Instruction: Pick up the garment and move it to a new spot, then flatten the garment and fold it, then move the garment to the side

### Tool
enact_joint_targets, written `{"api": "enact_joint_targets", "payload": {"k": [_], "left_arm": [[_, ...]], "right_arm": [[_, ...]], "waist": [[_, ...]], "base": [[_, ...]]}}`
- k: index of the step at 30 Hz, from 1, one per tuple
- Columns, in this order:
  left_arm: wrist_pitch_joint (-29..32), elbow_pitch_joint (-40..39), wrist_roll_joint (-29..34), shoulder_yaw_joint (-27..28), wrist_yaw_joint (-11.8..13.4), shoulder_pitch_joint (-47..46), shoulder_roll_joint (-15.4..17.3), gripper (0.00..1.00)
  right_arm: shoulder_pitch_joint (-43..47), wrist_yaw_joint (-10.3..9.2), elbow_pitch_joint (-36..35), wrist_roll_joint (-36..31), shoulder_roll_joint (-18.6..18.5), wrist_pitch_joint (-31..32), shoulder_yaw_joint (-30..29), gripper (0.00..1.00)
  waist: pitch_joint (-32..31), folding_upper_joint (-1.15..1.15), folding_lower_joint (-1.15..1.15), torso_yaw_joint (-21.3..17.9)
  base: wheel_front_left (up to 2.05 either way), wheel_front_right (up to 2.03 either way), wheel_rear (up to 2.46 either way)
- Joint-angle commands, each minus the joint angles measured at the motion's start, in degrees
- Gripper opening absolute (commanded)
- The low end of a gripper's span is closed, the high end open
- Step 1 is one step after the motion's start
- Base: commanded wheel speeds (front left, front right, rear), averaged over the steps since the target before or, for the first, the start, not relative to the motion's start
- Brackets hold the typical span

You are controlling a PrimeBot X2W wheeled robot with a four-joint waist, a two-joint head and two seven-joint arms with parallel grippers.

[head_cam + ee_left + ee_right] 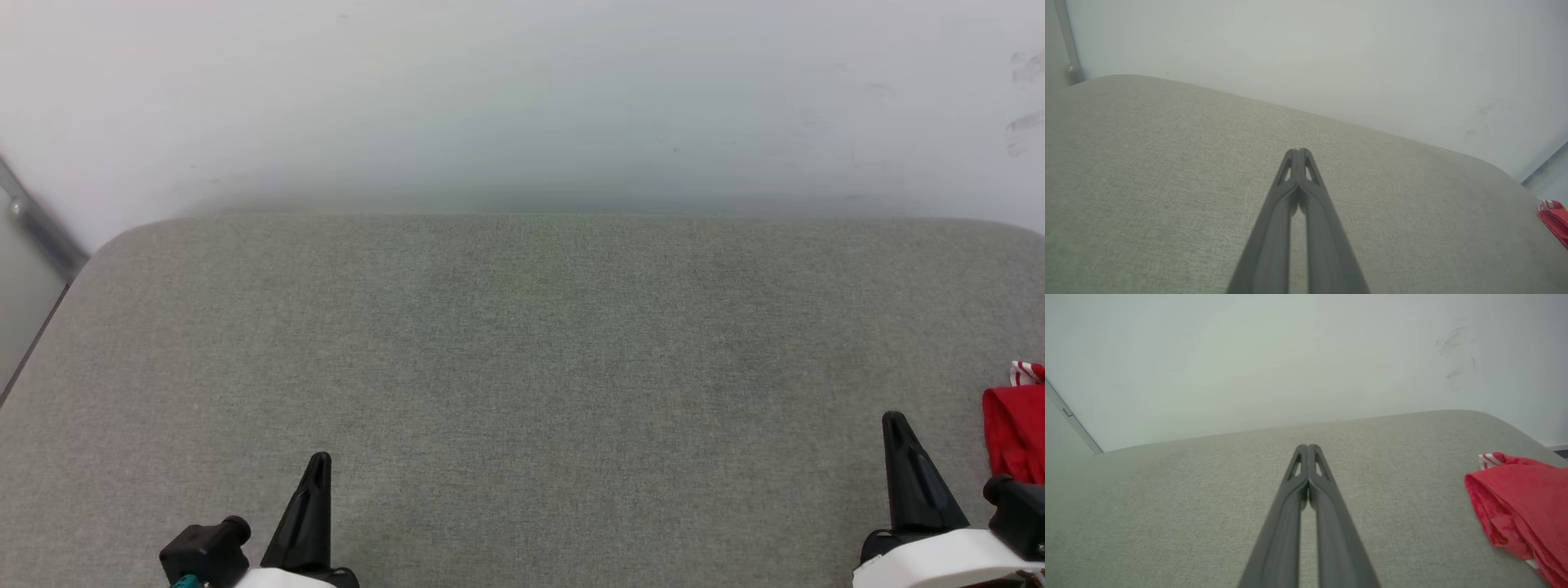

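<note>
The garment (pixel 1016 429) is a red shirt with white-and-red striped trim, lying bunched at the far right of the grey fabric surface (pixel 522 343); most of it is cut off by the picture's edge. It also lies at the right in the right wrist view, garment (pixel 1519 506), and as a small red scrap in the left wrist view, garment (pixel 1555 220). My right gripper (pixel 896 420) stands just left of it, apart from it, fingertips pressed together and empty, right gripper (pixel 1308 448). My left gripper (pixel 320 461) is at the lower left, shut on nothing, left gripper (pixel 1298 152).
A pale wall (pixel 522 98) rises directly behind the surface. A grey metal strip (pixel 37 220) runs down the wall at the far left, beside the surface's rounded left corner. Scuff marks (pixel 1024 122) show on the wall at the upper right.
</note>
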Motion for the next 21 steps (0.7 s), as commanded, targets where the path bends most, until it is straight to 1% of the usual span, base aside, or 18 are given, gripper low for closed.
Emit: {"api": "enact_joint_targets", "payload": {"k": [1,21], "left_arm": [[0.33,-0.69,-1.93,0.25,-0.01,-1.40,0.05,0.00],[4.99,1.59,-20.76,1.82,-0.16,-4.44,0.14,0.00]], "right_arm": [[-1.45,0.00,-0.59,2.13,-0.01,0.25,-0.12,0.00],[-3.97,-0.01,2.52,22.57,0.01,3.76,0.00,0.00]], "waist": [[0.01,0.00,0.00,-0.03],[0.23,0.00,0.00,-0.52]], "base": [[0.00,0.00,0.00],[0.00,0.00,0.00]]}}
